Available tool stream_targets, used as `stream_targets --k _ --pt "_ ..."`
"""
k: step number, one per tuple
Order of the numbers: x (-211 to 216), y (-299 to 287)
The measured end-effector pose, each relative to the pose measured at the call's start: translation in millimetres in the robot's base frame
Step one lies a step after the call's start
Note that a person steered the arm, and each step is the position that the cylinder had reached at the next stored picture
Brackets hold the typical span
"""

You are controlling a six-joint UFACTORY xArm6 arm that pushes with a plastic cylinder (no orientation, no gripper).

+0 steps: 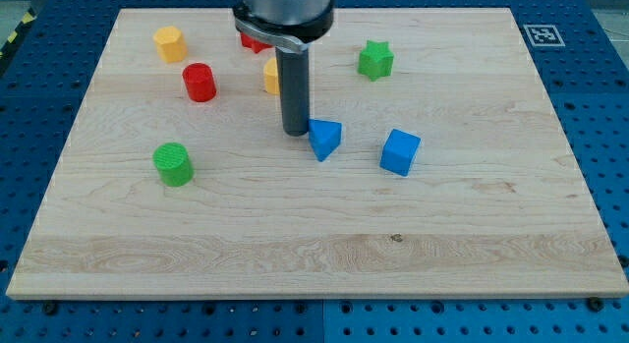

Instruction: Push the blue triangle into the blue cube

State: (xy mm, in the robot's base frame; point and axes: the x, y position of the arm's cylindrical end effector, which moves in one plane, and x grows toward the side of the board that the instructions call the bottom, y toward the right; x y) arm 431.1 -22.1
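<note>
Wooden surface: pale board on which I see all the blocks, resting on a blue perforated base.
Tip position: my tip sits just to the view's left of the blue triangle, touching it or very nearly; I cannot tell which.
Fingers: none fitted; I operate a bare dark rod, so nothing is held or clamped.
Blue triangle: near the board's middle, between my tip and the blue cube.
Blue cube: to the view's right of the triangle and slightly lower in the view, apart from it, with bare wood between the two.
Path: no other block lies between triangle and cube.
Yellow block behind rod: partly hidden by the rod; shape not clear.
Red block at top: mostly hidden under the arm's housing; shape not clear.
Red cylinder: toward the view's upper left.
Yellow hexagonal block: near the upper left corner.
Green cylinder: at the view's left, well apart from my tip.
Green star: toward the view's top, right of the rod.
Markings: a black-and-white square tag at the upper right corner; no readable text.
Containers: none identified.
</note>
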Motion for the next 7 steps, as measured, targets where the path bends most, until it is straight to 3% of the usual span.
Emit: stream_targets --k 3,6,7 --pt "35 -17" --pt "36 20" --pt "11 21"
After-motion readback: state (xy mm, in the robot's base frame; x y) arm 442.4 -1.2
